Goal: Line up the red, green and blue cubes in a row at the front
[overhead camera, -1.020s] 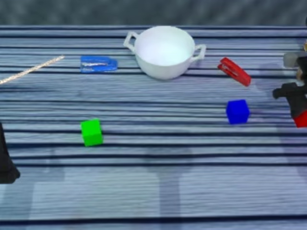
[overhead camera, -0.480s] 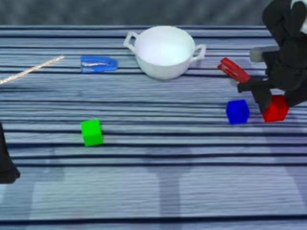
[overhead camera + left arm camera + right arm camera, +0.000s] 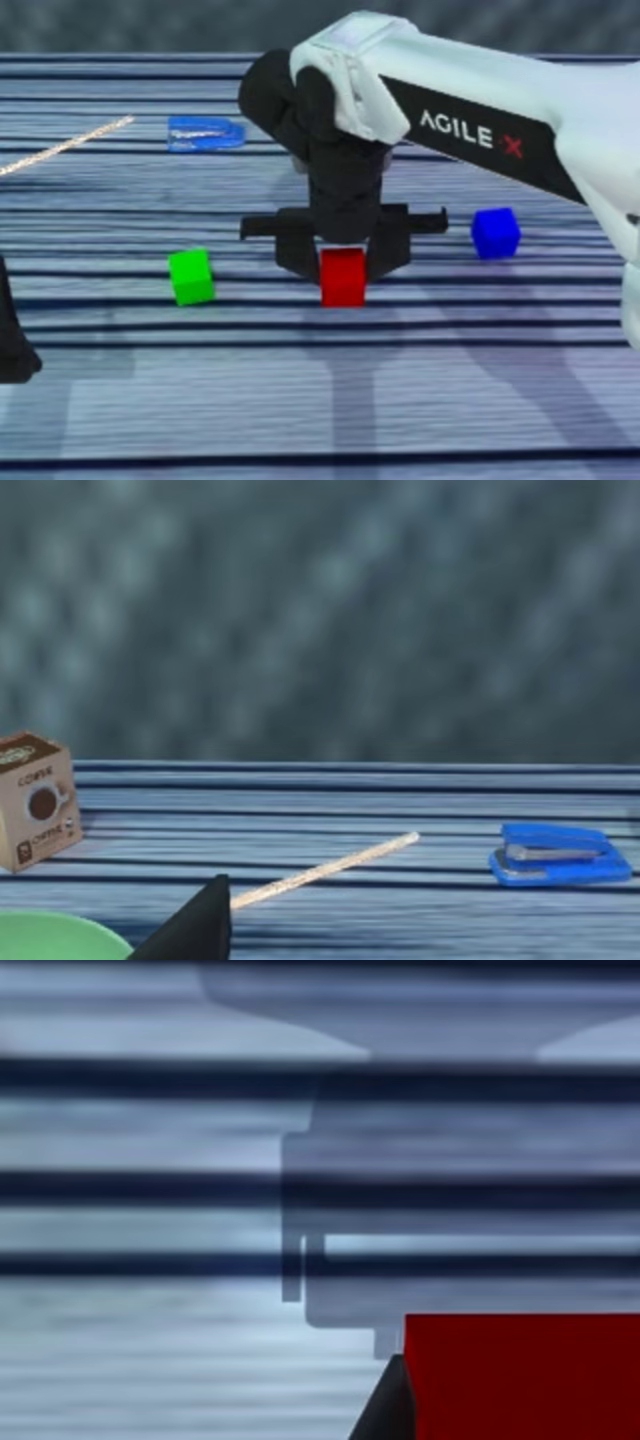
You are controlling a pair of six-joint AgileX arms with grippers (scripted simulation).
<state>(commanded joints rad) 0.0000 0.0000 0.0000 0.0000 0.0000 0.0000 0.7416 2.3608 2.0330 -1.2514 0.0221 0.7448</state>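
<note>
My right gripper (image 3: 343, 266) is shut on the red cube (image 3: 343, 284), holding it over the middle of the table; its shadow falls on the boards below. In the right wrist view the red cube (image 3: 520, 1375) fills one corner beside a dark finger (image 3: 385, 1412). The green cube (image 3: 190, 276) rests on the table to its left. To its right, slightly farther back, sits the blue cube (image 3: 495, 232). My left gripper (image 3: 12, 350) is parked at the left edge.
A light-blue stapler (image 3: 205, 132) lies at the back left with a thin pale stick (image 3: 65, 147) beside it. My right arm (image 3: 470, 110) spans the back right and hides what lies under it. The left wrist view shows a coffee box (image 3: 35, 800) and a green rim (image 3: 50, 935).
My right arm has swung in from the right edge to the middle of the table, carrying the red cube leftward past the blue cube. It now covers the white bowl and red stapler.
</note>
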